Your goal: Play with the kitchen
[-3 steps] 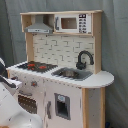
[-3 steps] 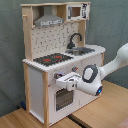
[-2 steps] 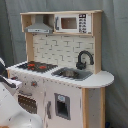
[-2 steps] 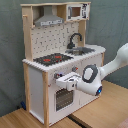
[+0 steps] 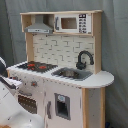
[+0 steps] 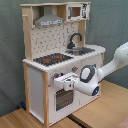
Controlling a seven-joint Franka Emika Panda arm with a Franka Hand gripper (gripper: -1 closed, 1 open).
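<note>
Second exterior view shows the kitchen [image 6: 60, 65] filling the left and centre of the frame, standing on a light wooden floor [image 6: 107, 112] before a grey-green curtain [image 6: 112, 25]. Its grey hood [image 6: 48, 20] and a small microwave [image 6: 76, 11] sit along the top, the pegboard back [image 6: 52, 37] [image 6: 75, 40] below them, then the black-red stovetop [image 6: 52, 59] left of the black faucet and sink [image 6: 85, 50]. The white arm [image 6: 112, 62] comes in from the right edge, and the gripper [image 6: 64, 79] sits at centre frame against the oven door [image 6: 62, 97], just under the counter edge; whether its fingers are spread or pressed together, I cannot tell.

In the first exterior view the kitchen [image 5: 65, 70] occupies most of the frame, with the stovetop [image 5: 37, 66] at centre left and the faucet [image 5: 84, 59] at centre right. The arm [image 5: 10, 100] fills the lower left corner, in front of the oven door [image 5: 30, 102].
</note>
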